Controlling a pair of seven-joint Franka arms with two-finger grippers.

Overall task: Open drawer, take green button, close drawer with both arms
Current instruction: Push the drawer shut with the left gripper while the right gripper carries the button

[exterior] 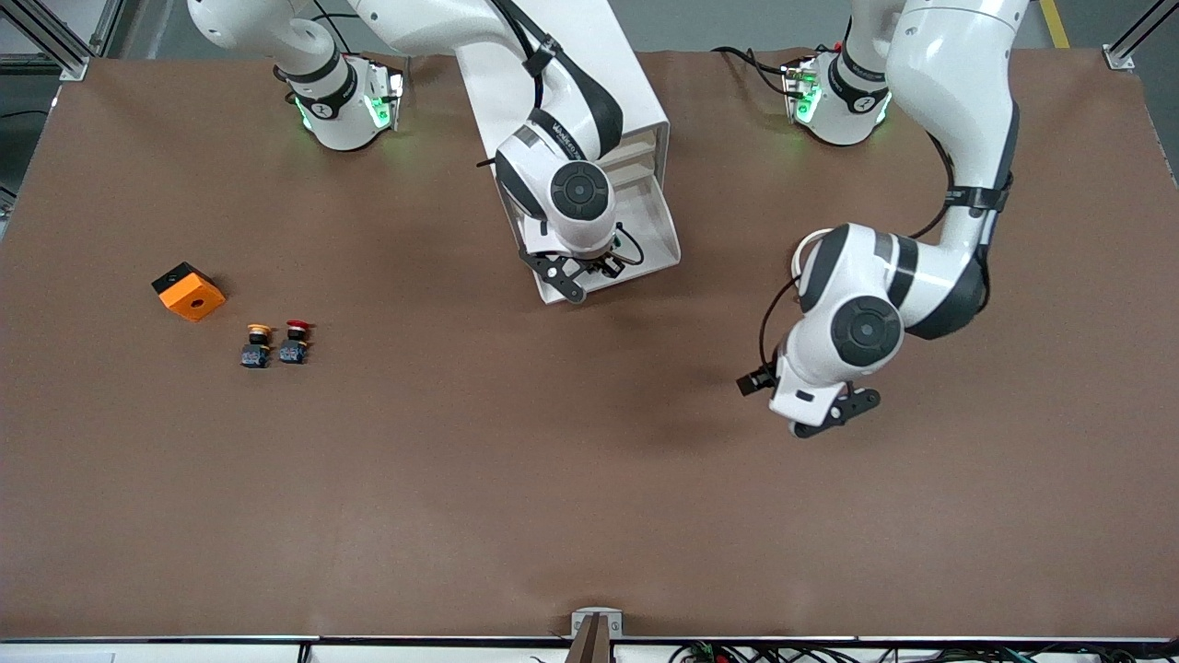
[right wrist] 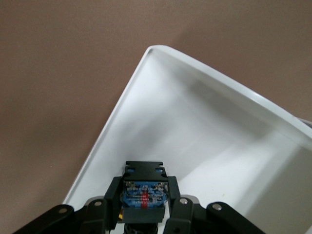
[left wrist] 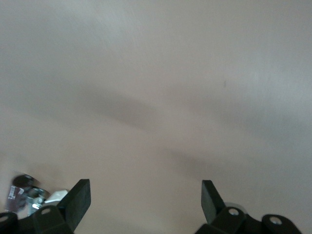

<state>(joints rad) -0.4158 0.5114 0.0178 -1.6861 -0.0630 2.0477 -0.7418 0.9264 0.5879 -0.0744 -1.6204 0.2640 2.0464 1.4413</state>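
Tabletop (exterior: pixel 589 516) of brown felt-like material is seen bare along the edge nearest the front camera. Over it, toward the left arm's end, the left end effector (exterior: pixel 834 412) hangs with its fingers (left wrist: pixel 78 200) spread wide and nothing between them; this arm is on the move.

Toward the right arm's end, two spare push buttons stand side by side on the tabletop: the yellow-capped button (exterior: pixel 257 344) and the red-capped button (exterior: pixel 296 342). Slightly farther from the camera than these, an orange block (exterior: pixel 189 291) with a dark hole in its top face is set.

Farther still, near the middle, a white drawer unit (exterior: pixel 645 110) stands with its drawer (exterior: pixel 659 241) pulled out toward the camera. The right end effector (exterior: pixel 589 269) is over the open drawer, and in the right wrist view its fingers are clenched on the black-and-blue body of the button (right wrist: pixel 145 192), just above the drawer's white floor (right wrist: pixel 195 146). The cap is hidden below the body, so its colour cannot be confirmed.

The button is judged to be light, rigid and hard-shelled, with smooth plastic sides that could slip or twist under a loose pinch. The squarish body offers flat parallel faces, and these are the better place for a hold than the round cap. Because the piece is small, a centred grip is called for. The drawer's raised rim (right wrist: pixel 146 53) must be cleared on lifting, and the drawer is not yet closed.
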